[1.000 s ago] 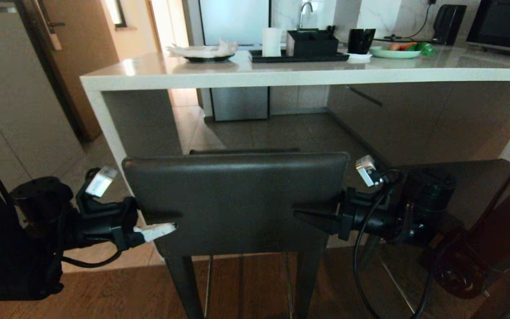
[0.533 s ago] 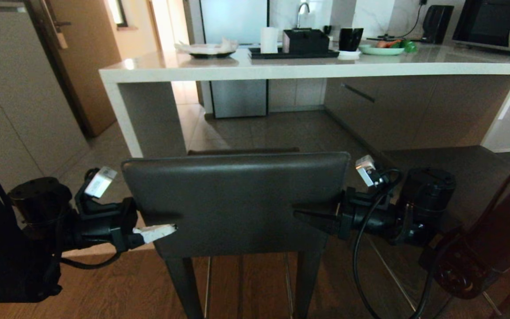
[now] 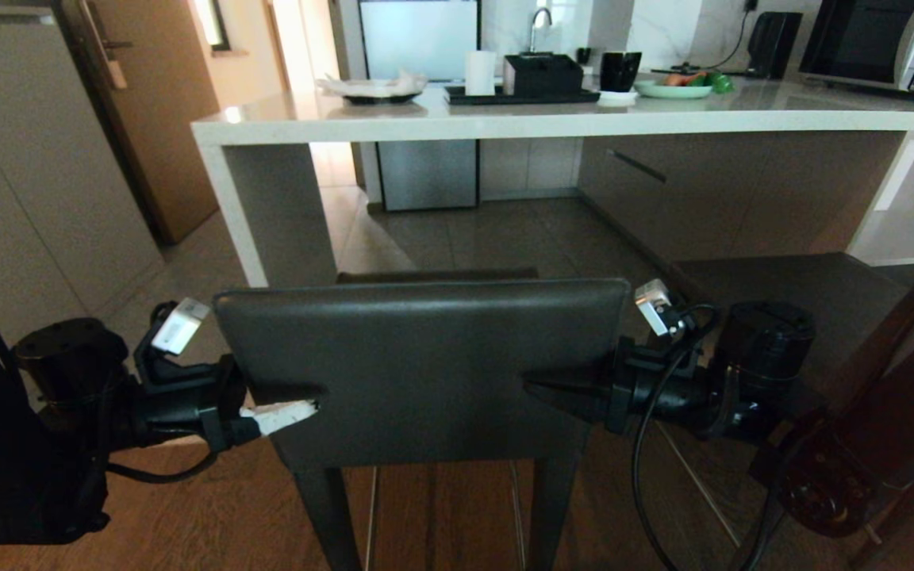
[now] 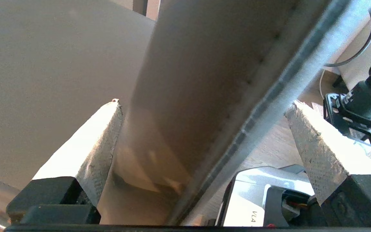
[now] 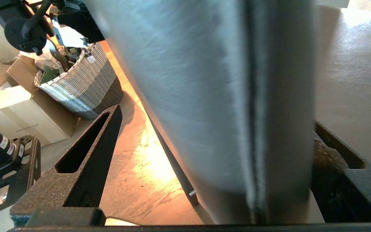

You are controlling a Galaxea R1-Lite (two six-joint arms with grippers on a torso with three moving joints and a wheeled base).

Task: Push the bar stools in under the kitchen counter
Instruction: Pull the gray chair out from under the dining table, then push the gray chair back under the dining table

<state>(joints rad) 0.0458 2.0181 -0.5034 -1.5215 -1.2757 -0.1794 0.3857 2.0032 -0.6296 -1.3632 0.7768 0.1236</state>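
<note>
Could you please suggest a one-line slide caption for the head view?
Both open grippers, left and right, straddle the bar stool backrest's edges, facing the kitchen counter.

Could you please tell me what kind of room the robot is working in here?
Most likely a home kitchen: a stone kitchen counter with a bar stool before it, a tap behind, and a microwave at the right.

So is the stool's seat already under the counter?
No, in the head view the stool stands well short of the counter, with bare floor between them.
</note>
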